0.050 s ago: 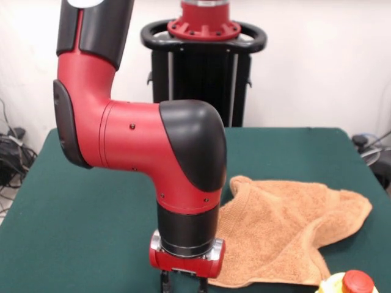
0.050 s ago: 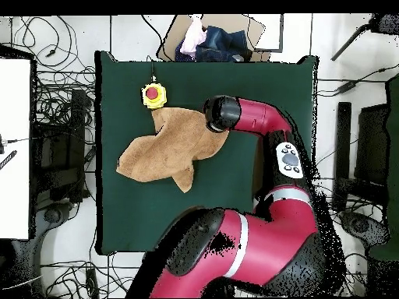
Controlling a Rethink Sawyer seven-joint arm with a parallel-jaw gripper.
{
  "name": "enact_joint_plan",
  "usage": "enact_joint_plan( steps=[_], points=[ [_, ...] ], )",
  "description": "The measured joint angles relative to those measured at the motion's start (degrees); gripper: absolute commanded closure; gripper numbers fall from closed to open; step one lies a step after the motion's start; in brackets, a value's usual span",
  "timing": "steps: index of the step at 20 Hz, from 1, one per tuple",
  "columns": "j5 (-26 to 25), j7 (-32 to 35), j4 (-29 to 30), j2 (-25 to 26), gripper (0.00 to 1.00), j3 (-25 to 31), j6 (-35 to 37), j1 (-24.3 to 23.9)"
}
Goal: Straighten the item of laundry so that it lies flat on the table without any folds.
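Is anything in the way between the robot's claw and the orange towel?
Nothing visible is. The gripper hangs low right at the towel's near edge, with only bare green table around. A yellow and red button sits by the towel's corner, off to the side.

Sawyer arm (image 1: 137, 143): glossy red cylindrical links with small dark screws, black rounded elbow caps, silver ring above a red wrist flange.

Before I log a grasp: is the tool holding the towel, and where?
No: the tool is open at the towel's edge, its tips hidden.
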Motion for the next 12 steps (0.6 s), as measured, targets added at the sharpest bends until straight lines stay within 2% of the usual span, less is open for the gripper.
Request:
enact_joint_plan(
  steps=[12],
  points=[
    [-0.02,0.00,0.24,-0.18,0.00,-0.24,-0.05,0.54]
  ],
)
